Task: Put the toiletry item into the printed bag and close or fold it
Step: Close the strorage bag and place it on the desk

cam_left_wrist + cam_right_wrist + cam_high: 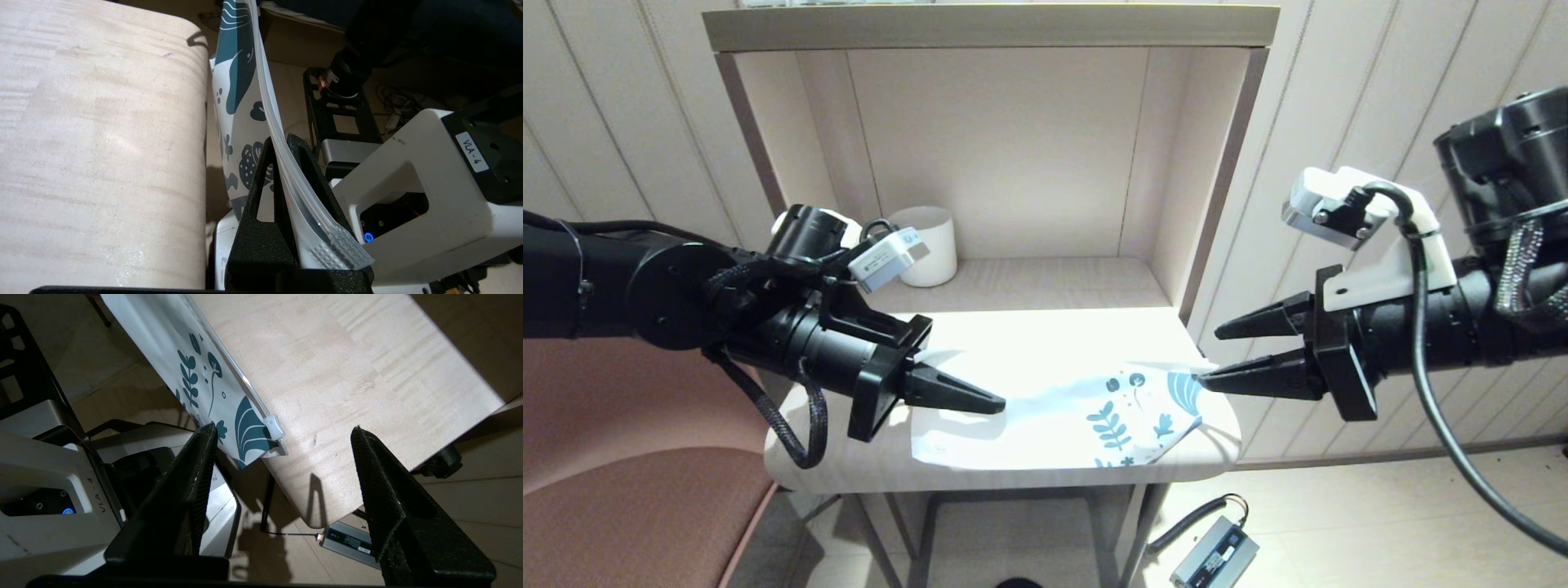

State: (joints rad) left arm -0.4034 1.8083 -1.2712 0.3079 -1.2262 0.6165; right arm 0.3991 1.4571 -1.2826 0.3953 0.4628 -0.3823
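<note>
Head view: the left tool (pixel 992 402) is pressed together on the plain end of the printed bag (pixel 1078 412), which hangs in the air at the table's edge. The right tool (pixel 1209 357) stands spread, its lower finger at the bag's printed end.

Left wrist view: the bag's zip edge (pixel 286 163) is pinched between this tool's fingers.

Right wrist view: the zip slider (pixel 273 427) sits at the bag's corner, between the spread fingers and nearer one of them. The toiletry item is not visible, possibly inside.

The closing step seems nearly finished; next, the left tool should let go.
</note>
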